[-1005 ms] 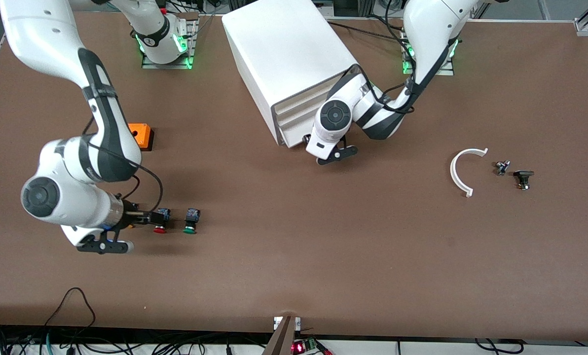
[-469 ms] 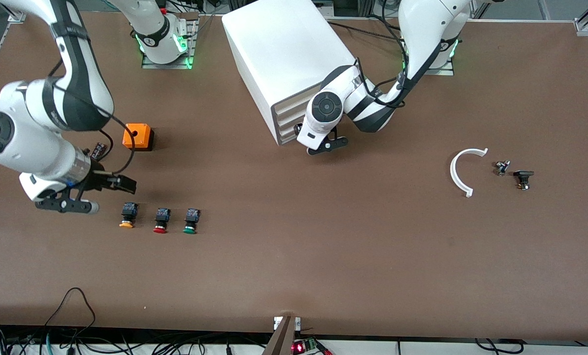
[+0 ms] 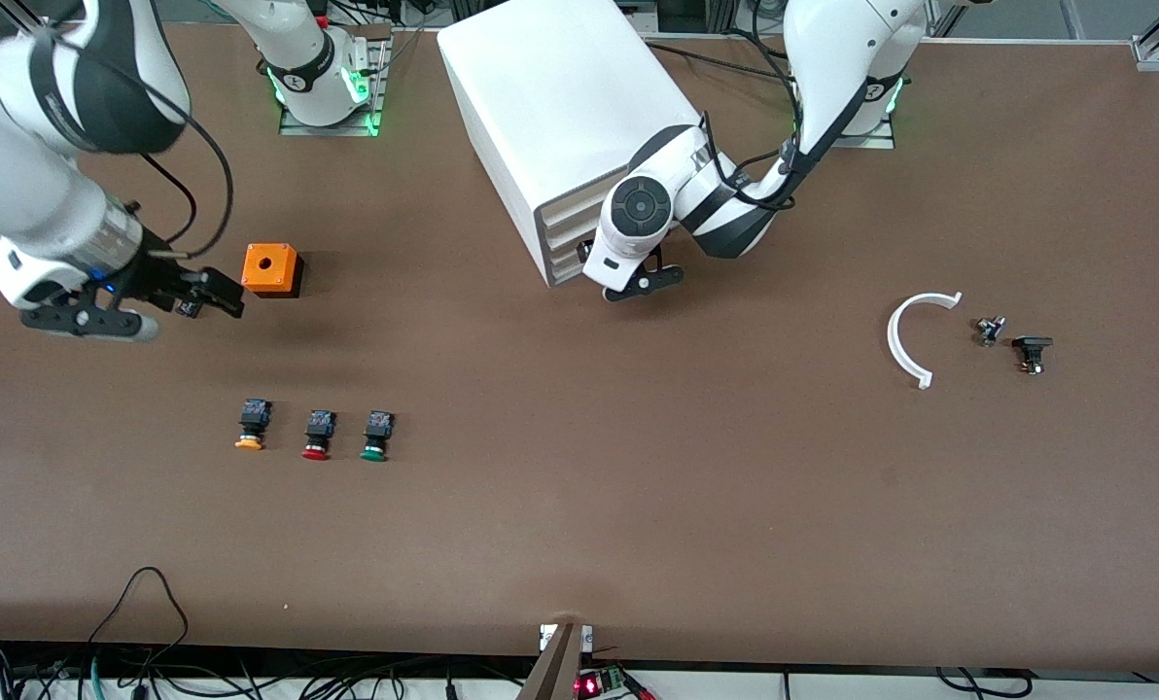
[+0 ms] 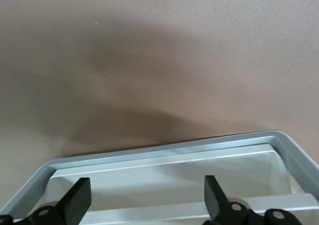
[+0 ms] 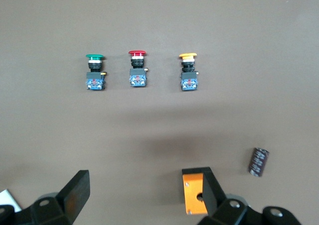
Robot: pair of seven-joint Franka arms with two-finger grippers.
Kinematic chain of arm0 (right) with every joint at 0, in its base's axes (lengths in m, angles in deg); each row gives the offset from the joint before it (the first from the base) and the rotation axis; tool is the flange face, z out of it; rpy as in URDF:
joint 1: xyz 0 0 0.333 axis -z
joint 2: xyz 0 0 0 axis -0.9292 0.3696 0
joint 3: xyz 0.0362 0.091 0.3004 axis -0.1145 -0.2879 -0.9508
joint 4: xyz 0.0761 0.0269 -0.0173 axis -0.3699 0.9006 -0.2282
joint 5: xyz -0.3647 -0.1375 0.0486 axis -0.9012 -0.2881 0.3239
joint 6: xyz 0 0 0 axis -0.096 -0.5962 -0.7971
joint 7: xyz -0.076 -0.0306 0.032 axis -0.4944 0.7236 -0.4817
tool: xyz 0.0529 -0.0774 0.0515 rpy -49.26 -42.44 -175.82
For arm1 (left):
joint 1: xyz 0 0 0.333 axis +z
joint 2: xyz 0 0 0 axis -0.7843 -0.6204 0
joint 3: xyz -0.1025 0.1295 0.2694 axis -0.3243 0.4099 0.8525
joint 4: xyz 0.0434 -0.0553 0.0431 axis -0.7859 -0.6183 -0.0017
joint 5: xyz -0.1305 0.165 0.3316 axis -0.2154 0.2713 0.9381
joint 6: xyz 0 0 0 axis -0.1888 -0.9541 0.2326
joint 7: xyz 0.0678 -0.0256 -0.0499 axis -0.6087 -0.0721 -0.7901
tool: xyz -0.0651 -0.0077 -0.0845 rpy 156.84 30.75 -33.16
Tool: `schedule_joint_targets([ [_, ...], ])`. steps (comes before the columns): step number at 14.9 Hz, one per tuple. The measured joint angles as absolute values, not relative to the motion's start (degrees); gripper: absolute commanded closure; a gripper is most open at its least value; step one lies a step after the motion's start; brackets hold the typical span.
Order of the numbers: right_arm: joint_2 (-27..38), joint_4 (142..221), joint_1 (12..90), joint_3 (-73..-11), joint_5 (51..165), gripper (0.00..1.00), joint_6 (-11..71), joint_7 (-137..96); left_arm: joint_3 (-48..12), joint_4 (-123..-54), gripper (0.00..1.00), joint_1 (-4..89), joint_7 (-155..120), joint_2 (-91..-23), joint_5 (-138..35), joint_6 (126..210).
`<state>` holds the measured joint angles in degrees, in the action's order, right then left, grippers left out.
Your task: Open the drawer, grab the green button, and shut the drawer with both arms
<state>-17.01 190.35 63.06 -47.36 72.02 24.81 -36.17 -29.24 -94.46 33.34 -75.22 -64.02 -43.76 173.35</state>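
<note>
The white cabinet (image 3: 560, 107) stands in the middle of the table near the arms' bases. Its bottom drawer (image 3: 568, 269) sits flush with the two above it. My left gripper (image 3: 591, 261) is right in front of that drawer, open, with the drawer front (image 4: 164, 177) between its fingers (image 4: 79, 201) and nothing gripped. The green-capped button (image 3: 375, 436) lies on the table beside a red one (image 3: 317, 435) and a yellow one (image 3: 251, 425). My right gripper (image 3: 212, 295) hangs open over the table next to the orange box (image 3: 270, 269). In its wrist view the green button (image 5: 94, 71) lies well clear of the empty gripper (image 5: 142, 195).
A small black cylinder (image 5: 258, 161) lies close to the orange box (image 5: 195, 197). Toward the left arm's end of the table lie a white curved strip (image 3: 902, 340) and two small dark parts (image 3: 990, 331) (image 3: 1032, 352). Cables run along the table edge nearest the front camera.
My right arm has pulled up and away from the row of buttons, over to the orange box, leaving all three lying there. My left gripper has moved in closer to the cabinet's front.
</note>
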Motion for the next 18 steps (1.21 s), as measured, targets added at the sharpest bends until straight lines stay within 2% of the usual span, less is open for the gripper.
schedule_joint_targets([
  [4, -19.85, 185.25, 62.58, -48.02, 70.6, 0.0, 19.3, -36.36, -29.08, -91.98, 0.0, 37.98, -71.12, -60.66, -43.71, 171.9],
  [8, -19.64, 178.77, 61.36, -49.2, 69.51, 0.0, 11.76, -37.11, -29.03, -87.48, 0.0, 45.54, -56.81, -55.13, -38.37, 161.46],
  [12, -18.8, 178.29, 61.96, -49.26, 69.22, 0.0, 11.38, -37.22, -28.85, -80.06, 0.0, 51.02, -43.87, -52.09, -36.57, 149.36],
  [14, -18.49, 178.27, 65.5, -51.86, 69.22, 0.0, 11.37, -37.2, -28.15, -75.93, 0.0, 53.47, -36.63, -51.79, -36.5, 145.68],
  [16, -18.44, 178.23, 69.36, -55.53, 69.22, 0.0, 11.37, -37.19, -24.26, -73.91, 0.0, 54.22, -28.0, -50.38, -36.51, 144.55],
  [18, -18.44, 178.17, 70.29, -56.67, 69.22, 0.0, 11.37, -37.19, -18.82, -73.87, 0.0, 54.18, -18.71, -47.61, -36.72, 143.96],
])
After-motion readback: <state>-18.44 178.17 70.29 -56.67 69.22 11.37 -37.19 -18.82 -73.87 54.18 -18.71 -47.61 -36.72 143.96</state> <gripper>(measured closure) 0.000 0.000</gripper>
